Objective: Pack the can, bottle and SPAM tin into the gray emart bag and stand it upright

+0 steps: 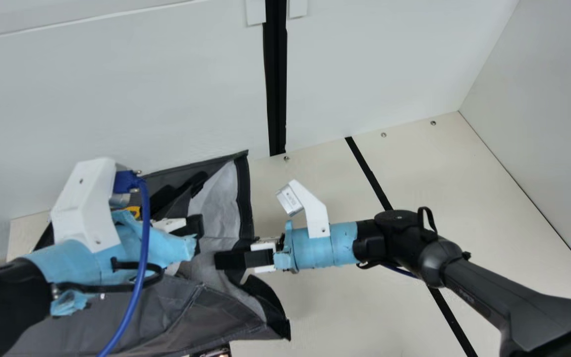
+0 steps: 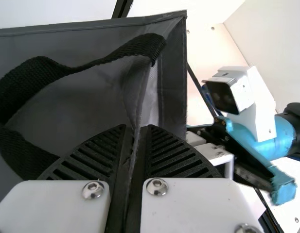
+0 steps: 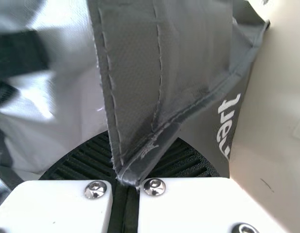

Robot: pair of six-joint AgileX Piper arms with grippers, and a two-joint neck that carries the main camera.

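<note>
Gray emart bag (image 1: 166,302) lies toward the robot's left on the cream table (image 1: 325,307), close to the pale back wall (image 1: 117,89), with its mouth facing the right arm. From where I stand I can look right into it, onto a silvery lining (image 1: 216,198). White lettering (image 3: 227,126) runs along the outside of the bag, near the corner that the right gripper (image 1: 222,260) has hold of; its ribbed fingers are closed, with that corner of cloth pinched between them. Over the mouth, the left gripper (image 1: 197,228) has its two fingers drawn together on a fold of the same gray cloth, and a wide black handle (image 2: 43,70) curves across the fabric right by them. Further in, next to the left wrist, I catch a bit of something yellow (image 1: 133,210), but too little of it to tell what it is. At the front edge of the bag a small dark item with reddish patches (image 1: 216,353) peeks out, mostly hidden. The camera on the right wrist (image 1: 289,200) carries a little label, its print tiny. Beyond the bag, a black strip (image 1: 370,173) runs slantwise across the table underneath the right arm, and a few screws dot the tabletop near the wall.
</note>
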